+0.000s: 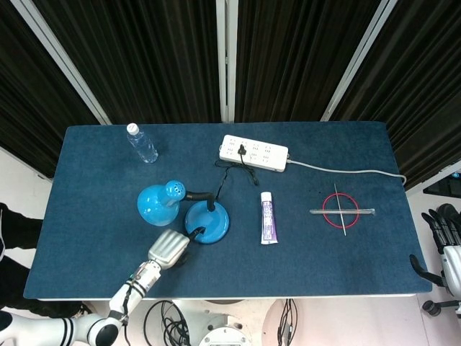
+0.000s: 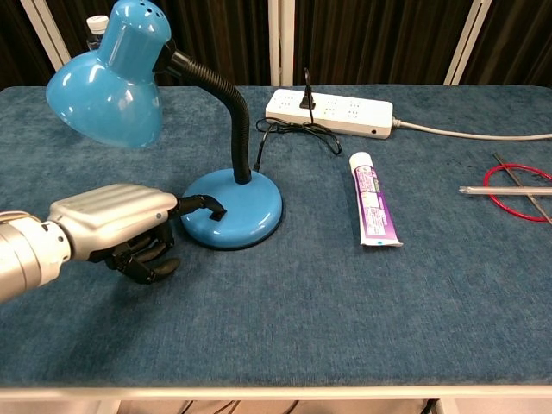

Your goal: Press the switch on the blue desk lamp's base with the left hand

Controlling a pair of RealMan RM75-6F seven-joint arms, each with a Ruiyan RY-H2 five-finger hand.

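Observation:
The blue desk lamp stands left of the table's middle, with its round base (image 2: 246, 216) (image 1: 213, 220), black gooseneck and blue shade (image 2: 105, 84) (image 1: 158, 203). My left hand (image 2: 116, 226) (image 1: 167, 249) lies just left of the base. One finger reaches out and its tip bends down onto the small black switch (image 2: 216, 212) at the base's near-left edge. The other fingers are curled under the palm and hold nothing. My right hand (image 1: 448, 241) hangs off the table's right edge with its fingers apart and nothing in them.
A toothpaste tube (image 2: 373, 210) lies right of the lamp. A white power strip (image 2: 329, 113) with the lamp's cord sits behind it. A red ring with crossed rods (image 2: 517, 187) is at the far right, and a water bottle (image 1: 142, 143) at the back left.

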